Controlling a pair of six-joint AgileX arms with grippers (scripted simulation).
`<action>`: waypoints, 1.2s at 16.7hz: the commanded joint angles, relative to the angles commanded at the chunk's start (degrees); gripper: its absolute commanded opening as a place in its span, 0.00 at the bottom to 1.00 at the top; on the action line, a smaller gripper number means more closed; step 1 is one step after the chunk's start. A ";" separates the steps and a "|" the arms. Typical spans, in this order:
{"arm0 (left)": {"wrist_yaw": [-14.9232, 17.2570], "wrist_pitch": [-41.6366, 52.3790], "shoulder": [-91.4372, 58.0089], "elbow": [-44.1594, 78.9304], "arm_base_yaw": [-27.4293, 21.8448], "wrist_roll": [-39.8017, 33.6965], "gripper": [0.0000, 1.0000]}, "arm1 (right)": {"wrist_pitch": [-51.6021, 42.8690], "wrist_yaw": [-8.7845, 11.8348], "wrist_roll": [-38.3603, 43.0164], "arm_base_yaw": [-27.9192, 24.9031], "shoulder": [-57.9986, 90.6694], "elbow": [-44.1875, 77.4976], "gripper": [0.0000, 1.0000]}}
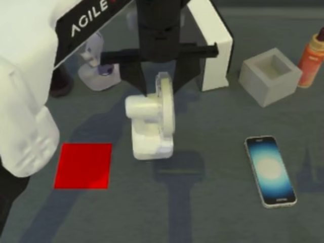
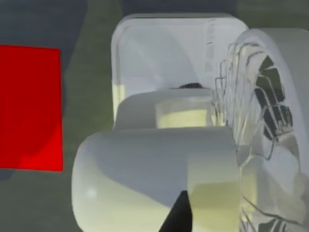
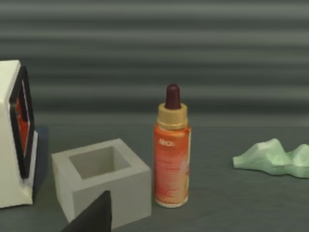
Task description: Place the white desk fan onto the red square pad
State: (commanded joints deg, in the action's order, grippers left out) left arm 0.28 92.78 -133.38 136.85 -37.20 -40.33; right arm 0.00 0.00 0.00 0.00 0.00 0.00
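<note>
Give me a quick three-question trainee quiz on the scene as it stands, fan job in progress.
1. True or false: the white desk fan already stands on the red square pad.
2. Which arm's hand is at the fan? A) left B) right C) both
3. Fill in: in the top view, the phone lies to the fan's ____.

Key
1. False: the fan's base sits on the table beside the pad, to the pad's right in the top view, with a gap between them.
2. A: the left hand straddles the fan's head from above. The right hand is out of the top view.
3. Right.
</note>
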 joint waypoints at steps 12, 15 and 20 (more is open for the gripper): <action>0.01 2.36 1.57 -1.12 1.10 9.21 0.00 | 0.00 0.00 0.00 0.00 0.00 0.00 1.00; 0.05 0.88 4.73 -6.47 2.78 20.97 0.00 | 0.00 0.00 0.00 0.00 0.00 0.00 1.00; 0.21 -3.69 13.22 -18.09 6.55 47.68 0.00 | 0.00 0.00 0.00 0.00 0.00 0.00 1.00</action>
State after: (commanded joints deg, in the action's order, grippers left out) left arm 0.49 89.08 -120.16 118.76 -30.65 7.35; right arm 0.00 0.00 0.00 0.00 0.00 0.00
